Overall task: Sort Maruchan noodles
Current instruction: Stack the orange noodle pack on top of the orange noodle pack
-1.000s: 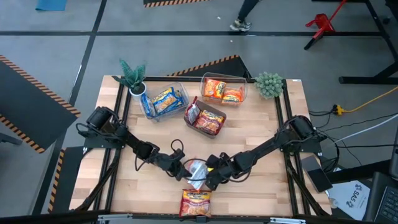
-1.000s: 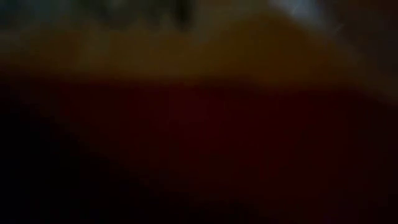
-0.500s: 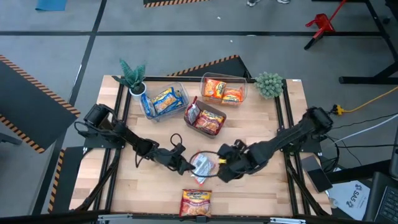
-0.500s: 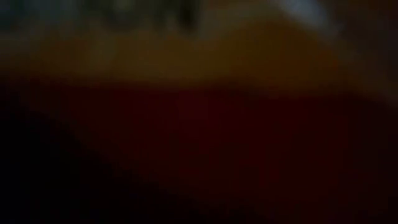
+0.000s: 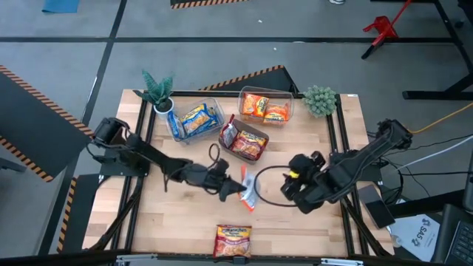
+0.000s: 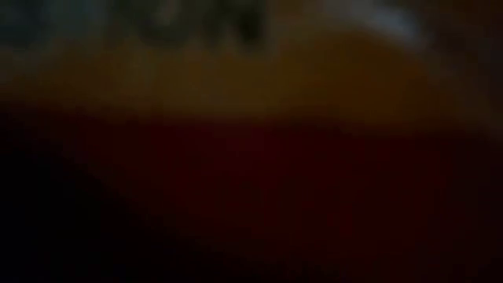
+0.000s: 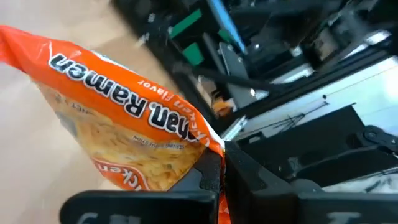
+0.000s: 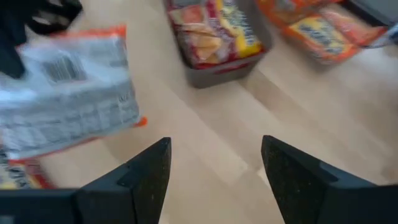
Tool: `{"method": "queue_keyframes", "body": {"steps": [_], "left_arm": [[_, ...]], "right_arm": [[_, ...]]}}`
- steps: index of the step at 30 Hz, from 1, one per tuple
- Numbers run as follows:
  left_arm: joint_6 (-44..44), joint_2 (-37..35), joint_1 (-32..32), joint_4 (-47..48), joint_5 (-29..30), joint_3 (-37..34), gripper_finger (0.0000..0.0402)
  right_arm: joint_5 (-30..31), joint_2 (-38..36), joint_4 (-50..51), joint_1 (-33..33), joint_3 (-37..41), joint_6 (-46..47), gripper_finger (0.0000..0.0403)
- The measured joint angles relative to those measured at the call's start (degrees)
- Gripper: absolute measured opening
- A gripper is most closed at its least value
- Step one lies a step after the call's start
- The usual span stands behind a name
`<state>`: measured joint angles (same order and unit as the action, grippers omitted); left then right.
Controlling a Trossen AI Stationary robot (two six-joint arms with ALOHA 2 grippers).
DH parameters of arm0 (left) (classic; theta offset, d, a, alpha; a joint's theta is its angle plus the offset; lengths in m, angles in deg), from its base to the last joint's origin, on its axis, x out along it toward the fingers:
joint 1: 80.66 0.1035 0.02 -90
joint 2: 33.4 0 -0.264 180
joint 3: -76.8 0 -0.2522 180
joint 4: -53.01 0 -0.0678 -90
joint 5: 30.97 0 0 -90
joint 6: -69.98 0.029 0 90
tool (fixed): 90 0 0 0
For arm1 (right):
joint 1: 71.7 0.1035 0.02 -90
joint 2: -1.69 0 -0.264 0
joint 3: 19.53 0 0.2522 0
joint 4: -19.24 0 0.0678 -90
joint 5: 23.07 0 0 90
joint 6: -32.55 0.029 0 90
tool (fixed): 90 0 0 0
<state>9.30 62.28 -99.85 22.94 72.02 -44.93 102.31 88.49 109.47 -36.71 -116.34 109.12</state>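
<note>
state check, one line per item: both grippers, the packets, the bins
left gripper: shut on orange packet, mid-table
orange packet: held by one edge, hanging off the table
right gripper: open, empty, right of the packet
red packet: lying flat at the table's near edge
clear bin, left: holds blue-yellow packets
grey bin: holds red packets
clear bin, right: holds orange packets

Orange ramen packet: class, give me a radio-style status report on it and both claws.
Left claw shut on orange ramen packet, lifted mid-table. Right claw open, empty, right of it. Red packet lies at front edge. Nothing in the way.
</note>
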Motion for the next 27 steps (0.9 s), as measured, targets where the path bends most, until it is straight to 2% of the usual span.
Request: {"method": "queue_keyframes", "body": {"steps": [6,13,16,22,27], "left_arm": [[5.7,-0.1,6.7,6.1,-6.5,7.0,0.0],[14.2,-0.1,15.9,20.6,-14.5,17.0,0.0],[18.5,-0.1,20.0,27.3,-15.2,21.1,0.0],[27.3,-0.1,28.8,35.5,-15.3,27.5,0.0],[31.1,-0.1,36.6,35.9,-15.3,29.7,0.0]], "right_arm": [[0.4,-0.5,4.2,-0.1,0.0,2.3,0.0239],[0.3,-0.5,11.1,1.4,0.0,9.1,0.0239],[-0.3,-0.6,13.6,3.0,0.3,13.2,0.0239],[0.1,-1.2,13.5,4.0,1.3,14.6,0.0239],[0.1,-1.2,13.6,4.0,2.8,14.7,0.0239]]}}
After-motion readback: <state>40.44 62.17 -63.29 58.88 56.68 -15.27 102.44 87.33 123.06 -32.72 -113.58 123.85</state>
